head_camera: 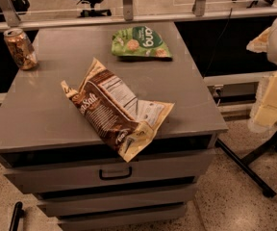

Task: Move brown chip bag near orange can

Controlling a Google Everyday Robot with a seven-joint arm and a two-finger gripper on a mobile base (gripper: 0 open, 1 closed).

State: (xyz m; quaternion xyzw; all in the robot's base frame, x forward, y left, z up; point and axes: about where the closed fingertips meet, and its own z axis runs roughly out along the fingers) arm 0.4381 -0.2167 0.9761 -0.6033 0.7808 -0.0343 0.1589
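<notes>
The brown chip bag (113, 109) lies flat and crinkled on the grey cabinet top (42, 109), with its lower corner hanging over the front edge. Its "Sea Salt" lettering and white nutrition label face up. The orange can (20, 48) stands upright at the far left corner of the top, well apart from the bag. My gripper (272, 97) shows as cream-coloured parts at the right edge of the view. It is off the cabinet, to the right of the bag, and holds nothing that I can see.
A green snack bag (139, 42) lies at the back middle of the top. The cabinet has drawers with a black handle (115, 173) below. A black stand's legs (254, 167) cross the floor at the right. A railing and office chairs are behind.
</notes>
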